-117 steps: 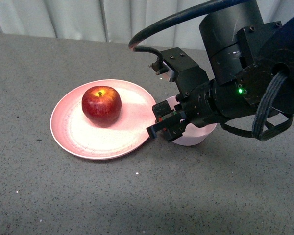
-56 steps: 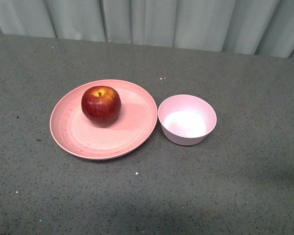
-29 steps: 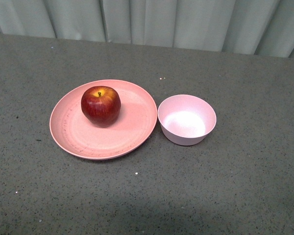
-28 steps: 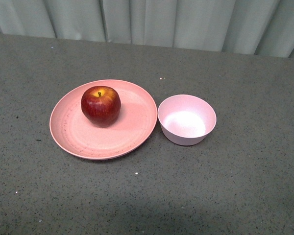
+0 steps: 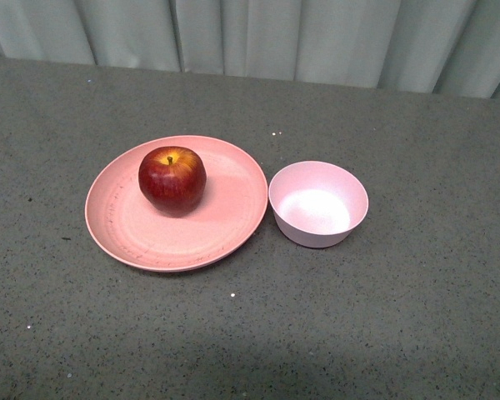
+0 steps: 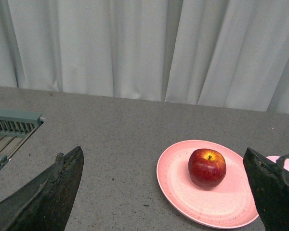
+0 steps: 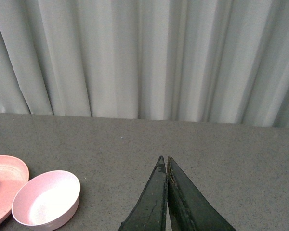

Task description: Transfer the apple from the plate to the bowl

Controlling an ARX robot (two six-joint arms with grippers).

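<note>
Left wrist view showed the left gripper [image 6: 162, 151] gaping wide, high above the table, not around the round dark-red apple [image 6: 207, 167] on the shallow salmon-pink plate [image 6: 178, 185]; the right gripper [image 7: 164, 159] sat pinched closed.

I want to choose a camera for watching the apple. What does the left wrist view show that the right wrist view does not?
Only the left wrist view: the apple, a metal grille and the left fingers, wide apart. Only the right wrist view: the right fingers, pressed together. Both: the plate, whole in the left, an edge in the right; the bowl, a sliver in the left, whole in the right; the curtain; the table.
</note>
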